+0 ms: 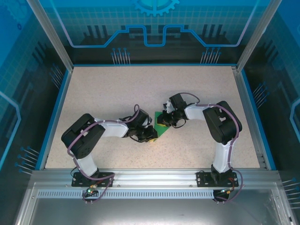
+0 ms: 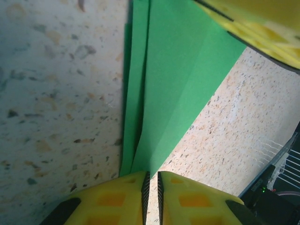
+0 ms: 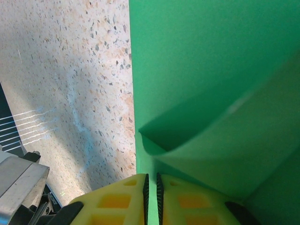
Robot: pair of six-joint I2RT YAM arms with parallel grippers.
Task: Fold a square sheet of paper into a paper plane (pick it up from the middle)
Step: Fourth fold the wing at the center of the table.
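Paper (image 1: 162, 126), bright green and partly folded, lies at the middle of the bench (image 1: 117, 89) in the top view, between the tips of the two arms. The left end effector (image 1: 151, 137) meets it from the lower left and the right end effector (image 1: 162, 119) from the upper right. Both are too small there to read the jaws.

The left wrist view gives what the top view cannot. The paper (image 2: 178, 70) runs as a long wedge from the top of the frame down to a narrow end. That end reaches the tips of the yellow fingers (image 2: 112, 201) of the left end effector (image 2: 151, 176), whose jaws are narrow but not closed on it. Two stacked layers show along the paper's left edge, and a crease runs down the sheet. A yellow finger (image 2: 262, 23) of the right end effector lies across the upper right corner, over the paper.

In the right wrist view the paper (image 3: 197, 61) covers the right half of the frame, with one flap curling up and a shadow beneath it. The right end effector (image 3: 151, 177) has its jaws narrow, with green showing in the slit, but does not yet grip the paper's edge.
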